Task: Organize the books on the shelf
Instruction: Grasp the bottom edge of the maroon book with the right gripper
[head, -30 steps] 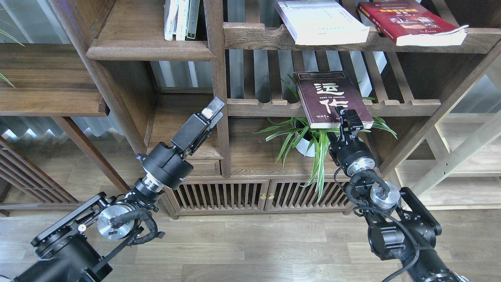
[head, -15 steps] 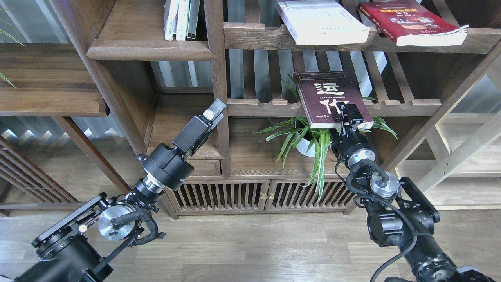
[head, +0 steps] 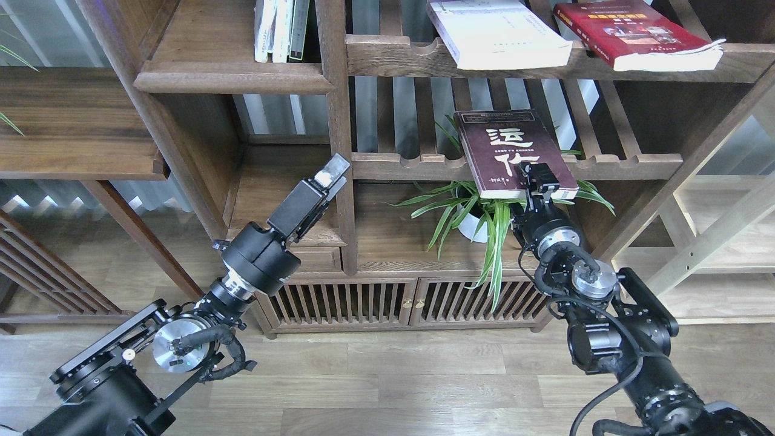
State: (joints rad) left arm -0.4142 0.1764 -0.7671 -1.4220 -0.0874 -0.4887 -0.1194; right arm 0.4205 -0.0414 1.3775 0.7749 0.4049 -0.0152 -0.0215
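The dark brown book point(head: 505, 148) with big white characters lies flat on a slatted shelf, its near end overhanging the rail. My right gripper point(head: 538, 175) is at that near edge, one finger over the cover; I cannot tell whether it grips. The thick white book point(head: 496, 33) and the red photo-cover book point(head: 636, 33) lie flat on the slatted shelf above. The solid walnut shelf point(head: 233, 75) with the moulded edge is at upper left. My left gripper point(head: 332, 171) hovers empty by the centre post, its fingers hard to tell apart.
Thin white and dark-spined books point(head: 280, 27) stand at the right end of the walnut shelf. A potted spider plant point(head: 478, 212) sits under the brown book, close to my right wrist. A vertical post point(head: 339, 121) divides the bays. A low slatted cabinet point(head: 399, 303) stands below.
My right gripper has pushed a little forward onto the brown book's near edge. The left arm has barely moved. The books have not shifted.
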